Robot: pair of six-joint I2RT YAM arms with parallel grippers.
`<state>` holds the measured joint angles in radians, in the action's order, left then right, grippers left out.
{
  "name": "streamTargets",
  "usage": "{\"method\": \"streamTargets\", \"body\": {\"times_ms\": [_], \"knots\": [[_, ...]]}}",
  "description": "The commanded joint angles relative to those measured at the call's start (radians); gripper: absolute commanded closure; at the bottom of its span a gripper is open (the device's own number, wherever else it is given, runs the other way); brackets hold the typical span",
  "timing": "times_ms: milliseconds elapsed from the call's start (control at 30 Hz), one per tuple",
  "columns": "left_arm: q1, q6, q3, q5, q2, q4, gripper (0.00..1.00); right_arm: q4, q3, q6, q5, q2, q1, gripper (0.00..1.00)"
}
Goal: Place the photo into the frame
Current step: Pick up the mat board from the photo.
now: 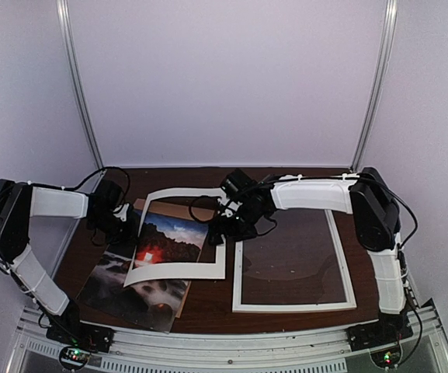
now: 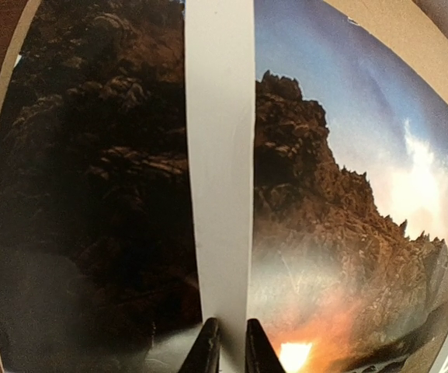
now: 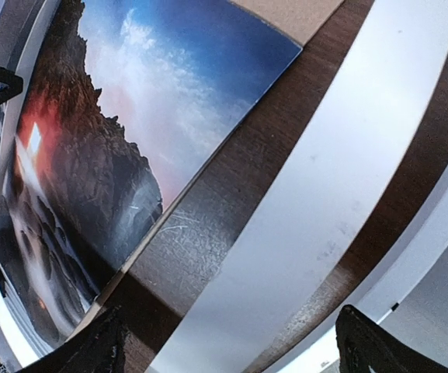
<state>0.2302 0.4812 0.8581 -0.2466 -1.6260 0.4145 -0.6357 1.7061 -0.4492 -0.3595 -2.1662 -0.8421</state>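
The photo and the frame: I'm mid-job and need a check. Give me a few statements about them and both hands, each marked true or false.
1. The photo sits inside the frame. False: it lies on the brown board, left of the frame and partly under the white mat.
2. The left hand pinches a strip of the white mat. True.
3. The right hand is shut. False: its fingers stand wide apart above another strip of the mat.
4. The frame lies flat on the table, to the right of the photo. True.
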Motion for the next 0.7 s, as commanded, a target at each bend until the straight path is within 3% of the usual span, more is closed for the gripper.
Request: {"method": "streamTargets", "body": {"times_ms": [0, 233, 433, 667], "knots": [[0.003, 0.02, -0.015, -0.016, 0.03, -0.033, 0.87, -0.005, -0.019, 0.004, 0.015, 0.05, 0.017, 0.07], [0.003, 0.022, -0.021, -0.018, 0.029, -0.04, 0.87, 0.093, -0.046, -0.055, -0.096, 0.048, 0.037, 0.1], [0.003, 0.03, -0.033, -0.024, 0.036, -0.054, 0.87, 0.146, -0.056, -0.098, -0.159, 0.035, 0.05, 0.19], [0.003, 0.042, -0.041, -0.041, 0.039, -0.075, 0.87, 0.167, -0.079, -0.121, -0.158, 0.038, 0.062, 0.22]]}}
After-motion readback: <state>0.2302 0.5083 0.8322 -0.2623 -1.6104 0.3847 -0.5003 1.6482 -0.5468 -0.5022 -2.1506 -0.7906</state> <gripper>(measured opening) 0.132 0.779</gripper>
